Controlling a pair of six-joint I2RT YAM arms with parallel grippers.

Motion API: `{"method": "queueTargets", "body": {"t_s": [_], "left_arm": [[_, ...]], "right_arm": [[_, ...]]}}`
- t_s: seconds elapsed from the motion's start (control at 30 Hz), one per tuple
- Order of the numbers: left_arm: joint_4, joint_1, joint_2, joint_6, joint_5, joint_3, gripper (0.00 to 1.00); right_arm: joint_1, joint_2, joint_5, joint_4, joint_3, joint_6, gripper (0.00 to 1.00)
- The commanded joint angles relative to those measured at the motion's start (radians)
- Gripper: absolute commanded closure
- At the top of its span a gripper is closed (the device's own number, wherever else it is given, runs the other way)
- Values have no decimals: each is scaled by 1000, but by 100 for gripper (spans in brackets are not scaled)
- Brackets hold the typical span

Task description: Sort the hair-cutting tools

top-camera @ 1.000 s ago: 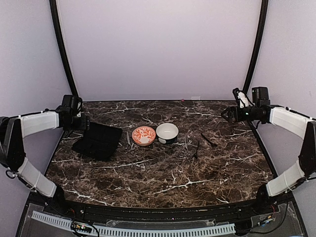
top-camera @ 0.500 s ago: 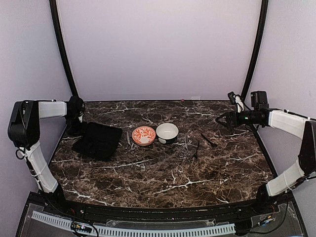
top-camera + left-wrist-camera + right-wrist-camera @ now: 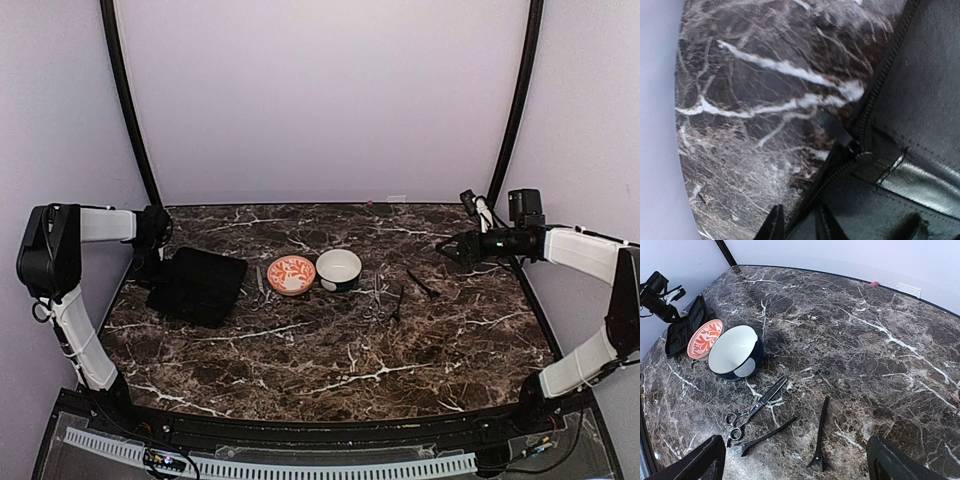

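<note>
Two tools at opposite ends of the dark marble bench [image 3: 330,350]. At far left, left tool [image 3: 153,265] low at the outer corner of the flat black case [image 3: 200,285]. In the wrist view, fingertips [image 3: 774,225] drawn narrow, the case's zipped edge running between them; gripped or merely straddled, cannot tell. Just right of the case, first scissors [image 3: 260,290] flat on the bench, close beside the orange-patterned bowl [image 3: 291,274]. Just beside that, the white bowl [image 3: 339,268], upright. Right of the white bowl, second scissors [image 3: 755,407], silvery, lying flat, near the bowl but apart from it. Next to their ring handles, first dark stick [image 3: 767,435]. A little further right, second dark stick [image 3: 821,432], apart from the first. At far right, right tool [image 3: 455,247] up off the bench, spread wide, holding nothing, facing inward over the scissors and sticks.
</note>
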Motion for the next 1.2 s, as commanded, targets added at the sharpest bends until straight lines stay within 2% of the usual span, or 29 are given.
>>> {"method": "queueTargets", "body": {"t_s": [0.0,0.1,0.13,0.3,0.47,0.7,0.87,1.0,1.17], "left_arm": [[-30,4,-13,-19,3,-49,85],[-36,4,-36,-28,12,-72,100],[-32,4,-51,-30,12,-84,100],[-15,4,-158,-49,27,-127,100],[-17,4,-275,-114,220,-162,100],[-35,3,-508,-221,311,-243,100],[-70,-7,-566,-272,407,-304,100],[-59,-46,-621,-344,405,-400,100],[-196,-78,-659,-342,343,-378,100]], "right_arm": [[-7,-37,-24,35,-16,-14,1],[-7,-44,-27,38,-22,-13,1],[-8,-47,-27,40,-24,-14,1],[-8,-48,-26,43,-27,-14,2],[-8,-49,-32,44,-28,-7,3],[-8,-55,-31,52,-36,-7,3],[-7,-43,-58,55,-33,4,4],[-6,-42,-64,62,-38,4,4],[-6,-46,-74,64,-44,1,5]]}}
